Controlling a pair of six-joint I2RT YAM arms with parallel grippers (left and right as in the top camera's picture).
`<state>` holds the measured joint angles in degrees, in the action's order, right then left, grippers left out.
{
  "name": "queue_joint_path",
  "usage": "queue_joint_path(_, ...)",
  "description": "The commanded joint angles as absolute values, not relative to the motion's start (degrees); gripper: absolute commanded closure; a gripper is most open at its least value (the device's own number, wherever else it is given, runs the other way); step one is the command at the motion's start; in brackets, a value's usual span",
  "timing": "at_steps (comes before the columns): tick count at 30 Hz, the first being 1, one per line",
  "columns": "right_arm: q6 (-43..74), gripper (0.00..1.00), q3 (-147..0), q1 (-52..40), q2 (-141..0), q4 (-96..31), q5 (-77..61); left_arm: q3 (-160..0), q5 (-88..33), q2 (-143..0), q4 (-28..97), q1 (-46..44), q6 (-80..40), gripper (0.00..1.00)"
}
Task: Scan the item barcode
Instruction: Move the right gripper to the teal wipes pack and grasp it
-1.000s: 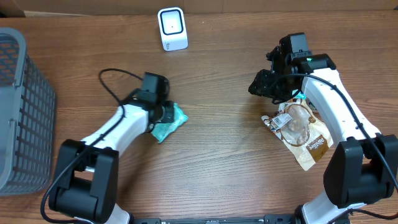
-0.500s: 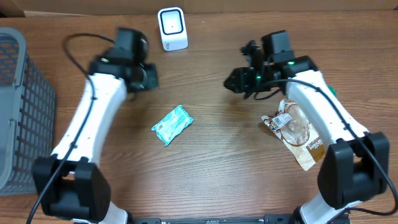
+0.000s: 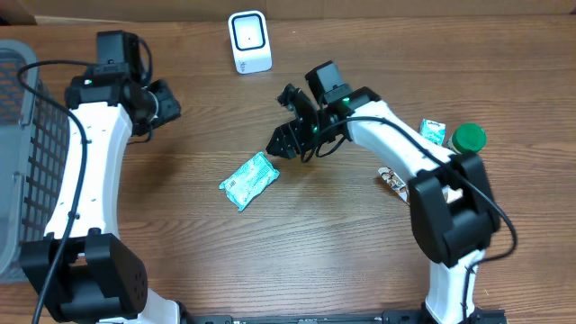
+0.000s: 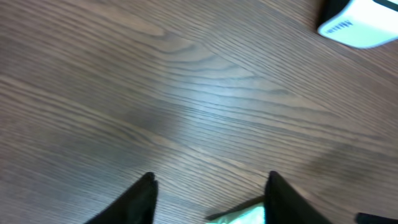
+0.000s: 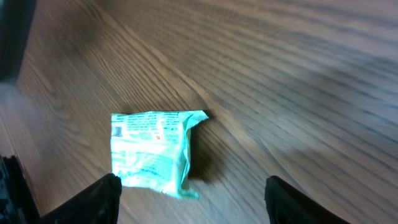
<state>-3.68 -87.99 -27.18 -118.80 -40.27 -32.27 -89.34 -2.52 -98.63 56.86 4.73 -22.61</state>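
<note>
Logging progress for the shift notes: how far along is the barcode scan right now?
Done: nothing visibly scanned; the crinkled teal plastic packet lies flat on the wooden table, away from the white box-shaped scanner. In hand: nothing; right jaws open near the packet, left jaws open and empty. Remaining: grasp, carry, present barcode.

**Overhead and wrist views: inventory by kind.**

- **Arms:** I have two. Each ends in one gripper, the left gripper (image 4: 210,180) and the right gripper (image 5: 191,183). That makes two grippers, each showing two fingers in its own wrist view.
- **Barcode scanner** (image 3: 249,41): one, white.
- **Wire basket** (image 3: 11,135): one, grey.
- **Teal packets:** two, a larger packet (image 3: 249,180) and a smaller packet (image 3: 433,131).
- **Green round lid** (image 3: 468,138): one.
- **Printed wrapper** (image 3: 391,179): one, mostly hidden under my right arm.
- **Wooden table** (image 3: 315,261): one.

Setting aside the scanner and basket, there are four loose items.
</note>
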Motion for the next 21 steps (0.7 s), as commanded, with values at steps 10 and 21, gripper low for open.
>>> queue_joint_path(10,-5.41,0.36,-89.65,-31.35,-127.39,-36.03,-37.71,-90.15,-1.23,-98.37,57.17,6.15,-23.11,0.17)
queue_joint_path(21,-3.55,0.54,-89.58,-34.65,-128.4,-38.41,-37.76,-90.15,0.21,-98.37,57.17,6.15,-23.16,0.11)
